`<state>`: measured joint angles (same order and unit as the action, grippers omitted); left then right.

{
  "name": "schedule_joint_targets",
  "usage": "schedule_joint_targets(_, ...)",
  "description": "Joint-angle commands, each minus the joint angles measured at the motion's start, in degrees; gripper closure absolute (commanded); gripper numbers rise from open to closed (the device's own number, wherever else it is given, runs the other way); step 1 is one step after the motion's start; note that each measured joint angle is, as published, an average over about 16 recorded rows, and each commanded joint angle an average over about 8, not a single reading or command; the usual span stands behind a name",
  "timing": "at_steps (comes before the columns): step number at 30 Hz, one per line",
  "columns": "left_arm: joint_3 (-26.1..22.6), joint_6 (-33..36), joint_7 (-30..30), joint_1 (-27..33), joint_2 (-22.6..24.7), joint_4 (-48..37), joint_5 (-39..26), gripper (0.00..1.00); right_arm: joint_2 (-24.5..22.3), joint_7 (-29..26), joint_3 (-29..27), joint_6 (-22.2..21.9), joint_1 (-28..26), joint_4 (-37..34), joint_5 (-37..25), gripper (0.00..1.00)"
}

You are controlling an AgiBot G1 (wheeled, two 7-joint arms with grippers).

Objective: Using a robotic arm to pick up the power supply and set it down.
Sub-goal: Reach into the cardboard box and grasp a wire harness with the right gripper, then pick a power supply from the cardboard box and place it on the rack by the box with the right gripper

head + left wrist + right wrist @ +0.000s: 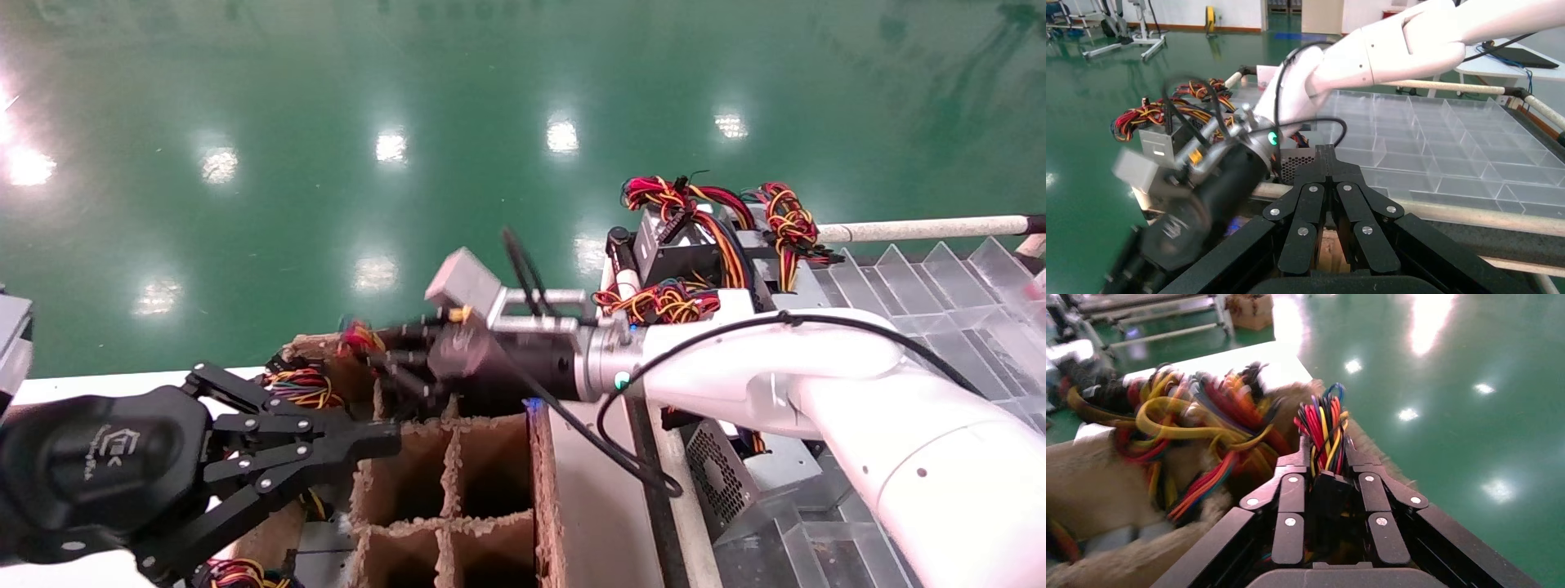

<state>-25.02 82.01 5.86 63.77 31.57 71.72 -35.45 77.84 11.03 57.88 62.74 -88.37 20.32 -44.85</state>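
Observation:
My right gripper [392, 359] reaches left over the far corner of the brown cardboard divider box [490, 482]. In the right wrist view this gripper [1324, 447] is closing on a bundle of red, yellow and black wires [1322, 425] with a black plug. The bundle belongs to a power supply whose body is hidden down in the box. More tangled wires [1187, 425] lie beside it. My left gripper [388, 437] is shut and holds nothing, hovering at the box's near left side. Other grey power supplies [695, 245] stand behind the right arm.
A power supply with a perforated grille [719, 482] lies under the right forearm and also shows in the left wrist view [1294, 164]. A clear plastic divider tray [940, 278] fills the right side, edged by a white rail [923, 229]. Green floor lies beyond.

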Motion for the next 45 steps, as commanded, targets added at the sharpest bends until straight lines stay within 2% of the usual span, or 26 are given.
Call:
schedule_joint_targets(1, 0.00, 0.00, 0.00, 0.00, 0.00, 0.00, 0.00, 1.00, -0.04, 0.27, 0.35, 0.19, -0.10, -0.33, 0.64, 1.00)
schedule_joint_targets(12, 0.00, 0.00, 0.00, 0.00, 0.00, 0.00, 0.00, 1.00, -1.08, 0.17, -2.10, 6.97, -1.14, -5.58, 7.66, 1.00)
schedule_joint_targets(22, 0.00, 0.00, 0.00, 0.00, 0.00, 0.00, 0.00, 1.00, -3.30, -3.63, -9.42, 20.08, -3.60, -10.35, 19.40, 1.00)
schedule_joint_targets(28, 0.00, 0.00, 0.00, 0.00, 0.00, 0.00, 0.00, 1.00, -5.52, -3.93, -11.50, 26.72, -7.65, -9.49, 22.39, 1.00)
schedule_joint_targets(31, 0.00, 0.00, 0.00, 0.00, 0.00, 0.00, 0.00, 1.00, -7.87, -3.41, -11.62, 28.05, -10.15, -6.99, 22.44, 1.00)
schedule_joint_targets(35, 0.00, 0.00, 0.00, 0.00, 0.00, 0.00, 0.00, 1.00, -12.80, -3.62, -11.08, 28.71, -12.60, -0.07, 22.27, 1.00)
schedule_joint_targets(45, 0.00, 0.00, 0.00, 0.00, 0.00, 0.00, 0.00, 1.00, -31.25, -9.18, -10.05, 27.24, -11.57, 20.16, 24.31, 1.00)
